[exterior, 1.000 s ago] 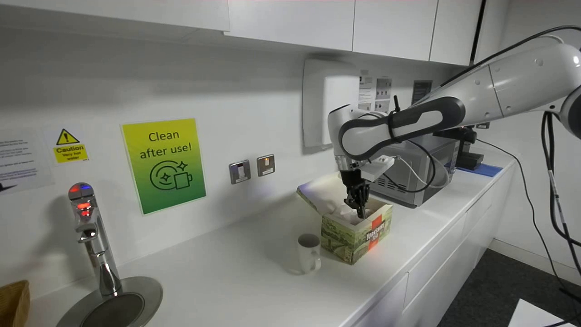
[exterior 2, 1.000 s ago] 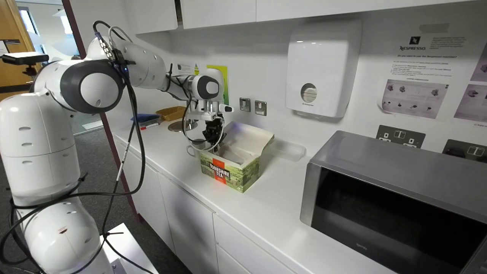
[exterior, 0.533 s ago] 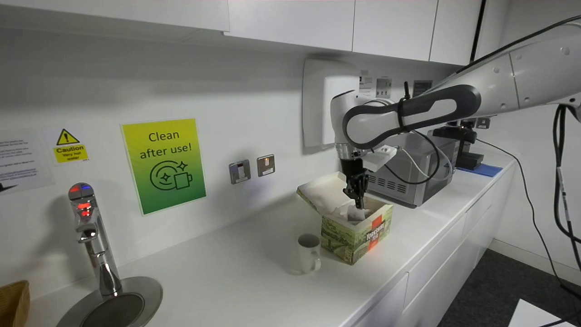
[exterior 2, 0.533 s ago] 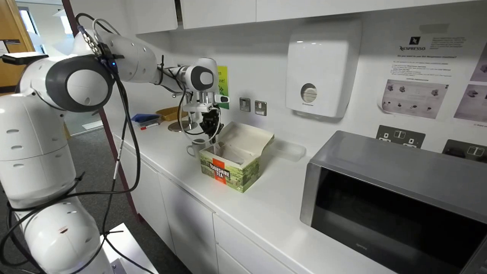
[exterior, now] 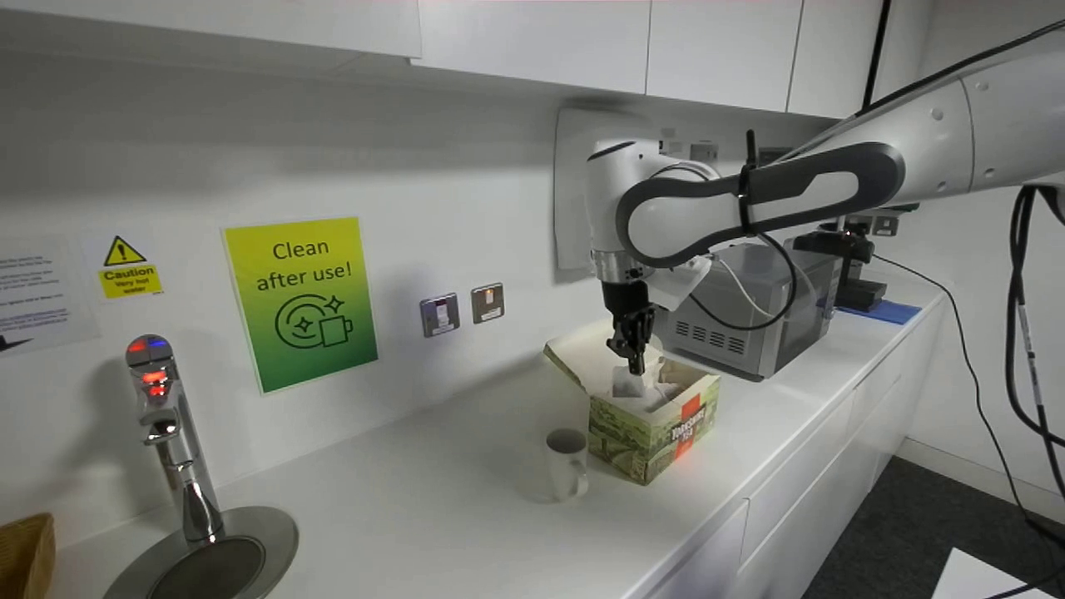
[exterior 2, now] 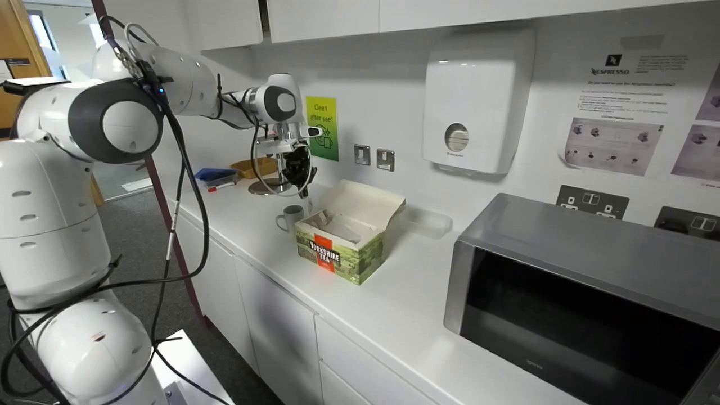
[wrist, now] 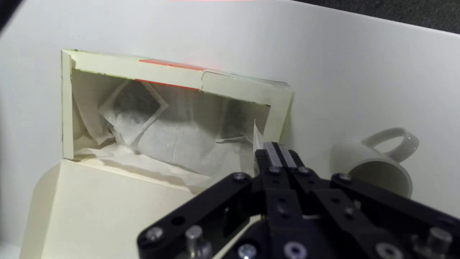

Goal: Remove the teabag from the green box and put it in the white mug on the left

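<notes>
The green box (exterior: 641,433) stands open on the counter, its pale lid tilted back toward the wall; it also shows in an exterior view (exterior 2: 360,263) and the wrist view (wrist: 237,86). More teabags (wrist: 136,104) lie inside. The white mug (exterior: 562,470) stands upright beside the box's end, handle outward; it also shows in an exterior view (exterior 2: 292,216) and the wrist view (wrist: 346,154). My gripper (exterior: 636,368) is shut on a teabag (exterior: 627,383), which hangs below the fingertips. The gripper (exterior 2: 304,194) is above the box's mug-side end, not over the mug.
A grey microwave (exterior: 732,333) stands beyond the box. A tap (exterior: 179,449) and a round sink (exterior: 274,541) are at the far end. A transparent tray (exterior 2: 427,222) lies behind the box. Wall cabinets (exterior: 532,42) hang above the counter.
My gripper has risen out of the box with the teabag in it and moved toward the mug's side. The box and mug have not moved.
</notes>
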`<state>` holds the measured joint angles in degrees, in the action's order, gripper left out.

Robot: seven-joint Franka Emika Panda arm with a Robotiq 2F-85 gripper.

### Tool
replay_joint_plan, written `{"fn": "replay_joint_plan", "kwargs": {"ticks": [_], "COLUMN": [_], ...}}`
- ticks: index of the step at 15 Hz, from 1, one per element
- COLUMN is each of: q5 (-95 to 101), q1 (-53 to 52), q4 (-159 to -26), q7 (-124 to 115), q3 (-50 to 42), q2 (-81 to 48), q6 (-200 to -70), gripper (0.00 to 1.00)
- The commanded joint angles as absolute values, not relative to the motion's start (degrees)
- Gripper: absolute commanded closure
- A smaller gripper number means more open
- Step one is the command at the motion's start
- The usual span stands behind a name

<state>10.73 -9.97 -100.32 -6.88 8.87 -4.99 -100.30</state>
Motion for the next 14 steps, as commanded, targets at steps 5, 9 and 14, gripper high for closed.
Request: {"fn": "replay_joint_plan", "kwargs": {"ticks": [5,9,14], "q5": [14.3,14.7,15.5], "q1": [-13.7,-14.8,-16.4], "q4": [-93.8,-91.3,-88.9], "q7": [-9.5,-9.4,-9.4], "q3": [11.0,10.9,11.0], "q2": [-10.3,-13.0,-15.4], "q6": [-98.3,-97.5,-96.8], "gripper": [1.00,1.00,1.00]}}
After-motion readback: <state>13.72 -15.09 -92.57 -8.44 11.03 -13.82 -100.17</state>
